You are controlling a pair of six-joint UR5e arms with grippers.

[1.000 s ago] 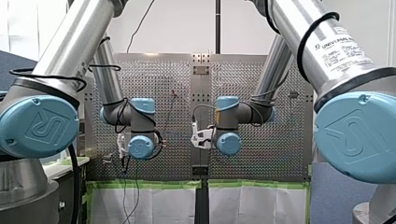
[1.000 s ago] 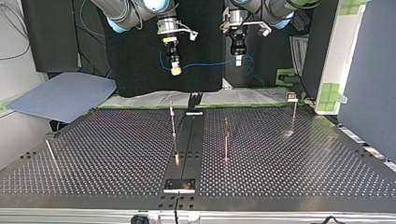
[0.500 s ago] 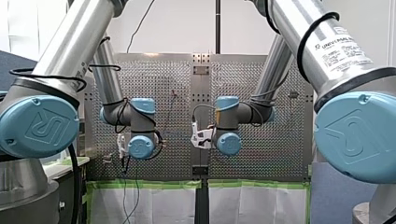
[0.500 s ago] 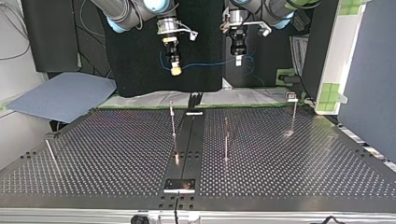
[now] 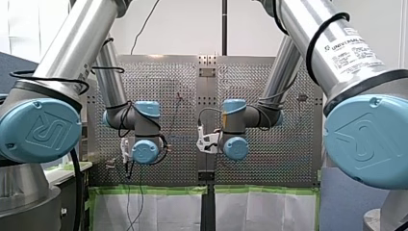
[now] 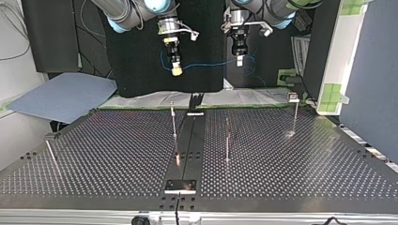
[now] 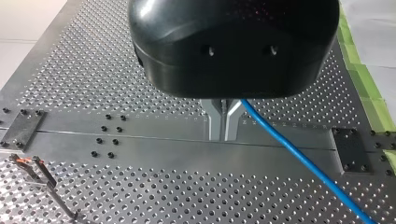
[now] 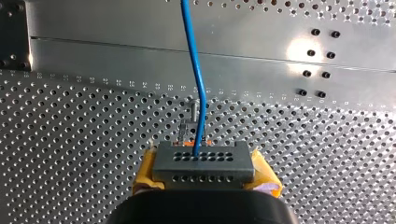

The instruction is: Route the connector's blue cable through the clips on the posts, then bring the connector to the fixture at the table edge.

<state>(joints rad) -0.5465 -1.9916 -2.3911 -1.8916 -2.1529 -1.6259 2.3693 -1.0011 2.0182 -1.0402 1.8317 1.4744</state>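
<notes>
In the top view both grippers hang high above the perforated table [image 6: 117, 154], beyond its far edge. My right gripper [image 6: 176, 70], with yellow pads, is shut on the grey connector [image 8: 204, 163]. The blue cable [image 8: 196, 79] leaves the connector and runs across [image 6: 211, 63] to my left gripper [image 6: 240, 60]. In the left wrist view that gripper's [image 7: 224, 126] metal fingers are shut on the cable [image 7: 303, 163], which trails off to one side. A thin post with a clip [image 8: 191, 116] stands on the table below the connector.
Thin posts stand on the table: one near the middle [image 6: 172, 119], another beside it [image 6: 227, 140], one with a clip at the top view's right [image 6: 294, 112], one at its left [image 6: 50, 152]. A small plate [image 6: 180, 186] sits at the near edge. Green tape [image 5: 154, 190] marks the table edge.
</notes>
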